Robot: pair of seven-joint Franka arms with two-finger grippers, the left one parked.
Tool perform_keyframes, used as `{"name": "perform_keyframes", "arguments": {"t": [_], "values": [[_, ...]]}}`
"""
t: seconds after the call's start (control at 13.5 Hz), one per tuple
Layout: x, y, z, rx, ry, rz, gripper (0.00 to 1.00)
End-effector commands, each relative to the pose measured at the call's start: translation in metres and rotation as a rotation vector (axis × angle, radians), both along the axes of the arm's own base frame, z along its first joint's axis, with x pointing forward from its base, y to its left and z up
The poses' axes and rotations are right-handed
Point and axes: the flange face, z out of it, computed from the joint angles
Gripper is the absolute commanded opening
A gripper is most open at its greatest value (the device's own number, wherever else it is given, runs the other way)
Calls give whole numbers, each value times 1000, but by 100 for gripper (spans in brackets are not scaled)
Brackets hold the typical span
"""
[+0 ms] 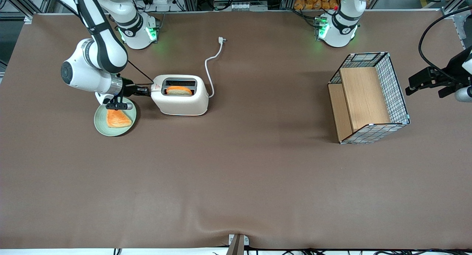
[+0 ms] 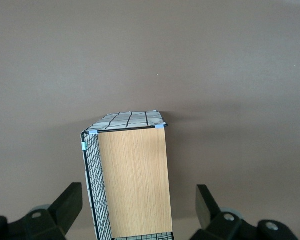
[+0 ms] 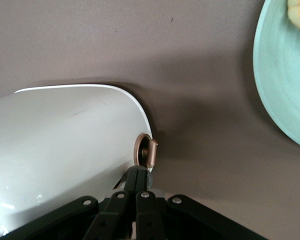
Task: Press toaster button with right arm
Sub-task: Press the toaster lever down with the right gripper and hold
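Observation:
The cream-white toaster (image 1: pixel 180 98) stands on the brown table with a slice of bread (image 1: pixel 179 90) in its slot and a red mark (image 1: pixel 156 87) on top. My right arm's gripper (image 1: pixel 146 91) is shut, fingers together with nothing between them, its tips right at the toaster's narrow end by the red mark. In the right wrist view the shut gripper (image 3: pixel 139 174) meets the toaster (image 3: pixel 65 150) just beside a copper-coloured round knob (image 3: pixel 149 152). A small grey nub, the toaster button (image 3: pixel 149 178), peeks out against the fingertips. The gripper hides the button in the front view.
A pale green plate (image 1: pixel 101 125) (image 3: pixel 280 75) with a toast slice (image 1: pixel 118 118) lies under my wrist, nearer the front camera than the gripper. The toaster's white cord (image 1: pixel 210 68) trails away unplugged. A wire basket with wooden shelves (image 1: pixel 368 98) (image 2: pixel 132 175) sits toward the parked arm's end.

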Motion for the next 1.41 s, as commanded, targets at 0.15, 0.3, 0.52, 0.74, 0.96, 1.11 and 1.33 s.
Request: {"name": "perform_keyframes", "arguments": {"t": [0.15, 0.3, 0.52, 0.74, 0.96, 1.11, 1.33], "values": [[-11, 4, -38, -27, -42, 55, 0], [-11, 4, -38, -26, -42, 55, 0], [-10, 5, -36, -20, -37, 57, 0], [-9, 10, -25, 12, -16, 69, 0], [-8, 12, -13, 28, -16, 64, 0], [-4, 13, -3, 51, -7, 70, 0], [1, 11, 11, 78, -1, 73, 0]]}}
